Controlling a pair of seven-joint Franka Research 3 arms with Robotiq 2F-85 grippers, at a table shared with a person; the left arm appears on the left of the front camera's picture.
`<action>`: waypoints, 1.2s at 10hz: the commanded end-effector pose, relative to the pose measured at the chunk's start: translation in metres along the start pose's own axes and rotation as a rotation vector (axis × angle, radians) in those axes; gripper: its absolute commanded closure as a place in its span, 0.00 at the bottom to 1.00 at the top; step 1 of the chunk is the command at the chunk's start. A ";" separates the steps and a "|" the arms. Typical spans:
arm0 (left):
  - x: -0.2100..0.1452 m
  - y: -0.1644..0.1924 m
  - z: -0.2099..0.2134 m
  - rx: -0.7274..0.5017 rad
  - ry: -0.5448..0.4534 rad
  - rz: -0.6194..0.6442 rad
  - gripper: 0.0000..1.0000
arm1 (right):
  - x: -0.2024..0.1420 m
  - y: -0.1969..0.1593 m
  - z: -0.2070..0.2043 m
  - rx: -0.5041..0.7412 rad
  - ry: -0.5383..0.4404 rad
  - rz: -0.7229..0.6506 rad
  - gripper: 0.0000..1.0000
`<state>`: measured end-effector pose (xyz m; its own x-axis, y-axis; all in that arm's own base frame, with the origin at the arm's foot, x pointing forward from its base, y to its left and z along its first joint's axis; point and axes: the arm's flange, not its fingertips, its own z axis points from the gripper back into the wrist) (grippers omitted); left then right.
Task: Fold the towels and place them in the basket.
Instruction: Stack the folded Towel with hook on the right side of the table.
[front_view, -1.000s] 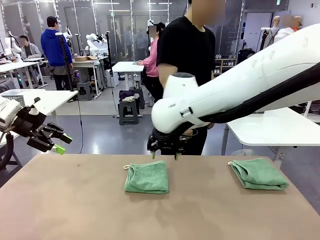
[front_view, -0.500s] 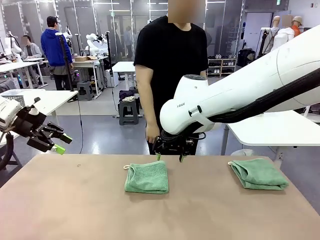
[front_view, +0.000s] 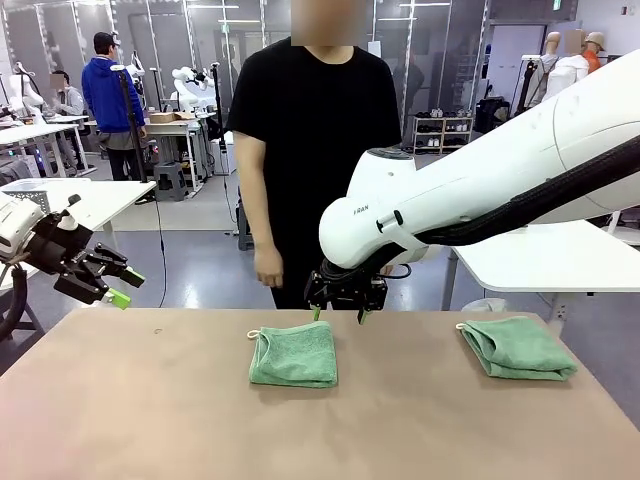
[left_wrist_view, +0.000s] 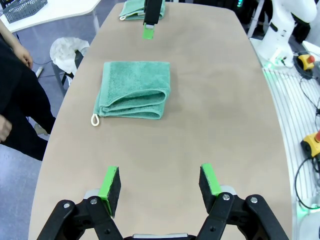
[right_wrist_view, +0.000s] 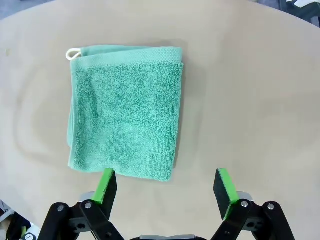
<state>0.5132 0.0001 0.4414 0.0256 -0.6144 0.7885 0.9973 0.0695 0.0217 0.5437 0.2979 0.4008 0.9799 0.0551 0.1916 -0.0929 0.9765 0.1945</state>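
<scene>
Hovering right claw (front_view: 340, 315) wide open above centre-frame folded towel (front_view: 294, 354); lower squarely, pinch all layers.

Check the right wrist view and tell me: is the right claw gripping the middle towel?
No: the right claw hovers open above the folded towel, its green pads spread apart and holding nothing.

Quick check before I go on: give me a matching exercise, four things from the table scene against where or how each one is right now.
Things:
1. middle towel
2. right-hand towel
3. left gripper
4. right gripper

States:
A. open, off the table's left edge
B. open, just above the middle towel's right side
C. folded, near the table's right edge
D. folded, white loop at its far left corner

Pairs: 1-D, 2-C, 3-A, 4-B
</scene>
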 end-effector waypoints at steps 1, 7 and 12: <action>0.000 0.000 0.001 -0.001 0.003 -0.003 0.20 | 0.001 0.000 0.000 -0.002 0.000 -0.003 0.03; 0.000 0.000 0.001 -0.001 0.003 -0.003 0.20 | 0.004 0.003 -0.012 0.009 0.004 -0.015 0.02; 0.000 0.000 0.001 -0.001 0.003 -0.003 0.20 | 0.008 0.002 -0.061 0.003 -0.004 -0.033 0.02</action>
<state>0.5132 0.0001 0.4414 0.0256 -0.6144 0.7885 0.9973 0.0695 0.0218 0.5589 0.3068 0.3462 0.9850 0.0471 0.1662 -0.0810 0.9756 0.2040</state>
